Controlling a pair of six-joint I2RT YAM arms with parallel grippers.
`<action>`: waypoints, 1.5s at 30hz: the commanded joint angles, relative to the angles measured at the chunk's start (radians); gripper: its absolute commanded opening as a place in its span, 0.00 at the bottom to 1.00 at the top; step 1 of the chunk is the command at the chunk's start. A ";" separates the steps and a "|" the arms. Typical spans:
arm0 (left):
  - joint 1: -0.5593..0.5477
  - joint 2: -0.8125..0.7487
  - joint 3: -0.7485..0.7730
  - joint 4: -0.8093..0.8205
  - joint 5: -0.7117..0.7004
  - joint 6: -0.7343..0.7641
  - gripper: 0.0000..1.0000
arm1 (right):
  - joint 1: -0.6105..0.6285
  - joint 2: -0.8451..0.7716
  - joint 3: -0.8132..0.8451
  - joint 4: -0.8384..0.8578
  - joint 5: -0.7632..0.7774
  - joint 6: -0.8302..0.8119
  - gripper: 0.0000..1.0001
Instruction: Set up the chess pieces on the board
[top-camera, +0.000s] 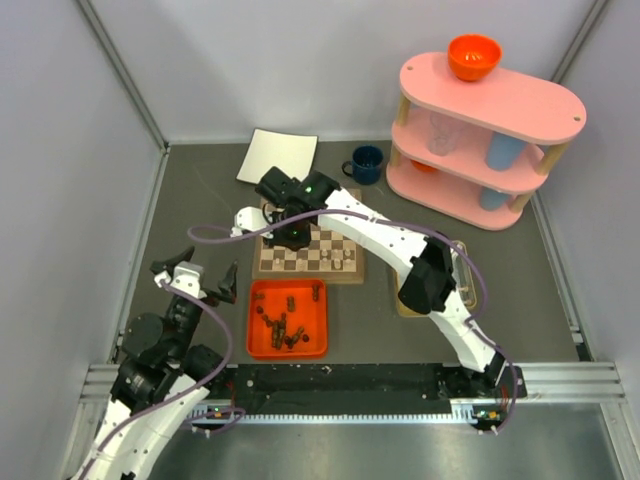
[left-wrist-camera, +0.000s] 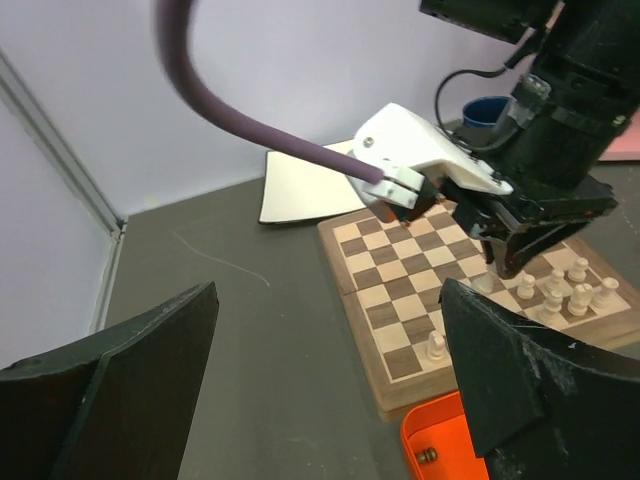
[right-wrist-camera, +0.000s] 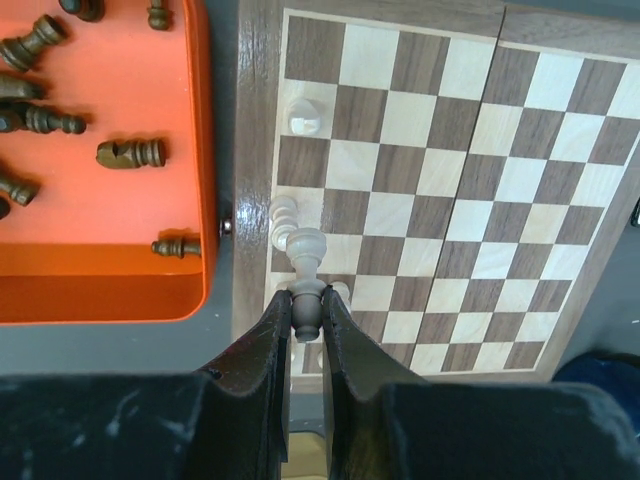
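Right gripper (right-wrist-camera: 305, 330), clenched on a pale piece (right-wrist-camera: 306, 250) over the board's (right-wrist-camera: 520, 170) nine-o'clock edge, could knock the pale neighbour (right-wrist-camera: 285, 215) at eleven o'clock if it descends crooked; left gripper (top-camera: 197, 278) gapes empty.

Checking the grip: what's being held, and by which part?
The right gripper pinches a pale chess piece by one end; the left gripper holds nothing.

No legible text, no labels, numbers or signs readable on the board (top-camera: 300, 278), orange tray (top-camera: 250, 325), pink shelf (top-camera: 520, 95)
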 joint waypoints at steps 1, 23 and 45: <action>0.002 -0.009 -0.015 0.060 0.146 0.024 0.98 | -0.010 -0.056 0.039 0.035 -0.029 0.042 0.08; -0.070 0.461 0.005 0.427 1.029 0.096 0.91 | -0.161 -0.621 -0.590 0.005 -0.801 0.056 0.08; -0.300 0.700 0.128 0.395 0.712 0.030 0.12 | -0.161 -0.616 -0.607 0.028 -0.775 0.076 0.08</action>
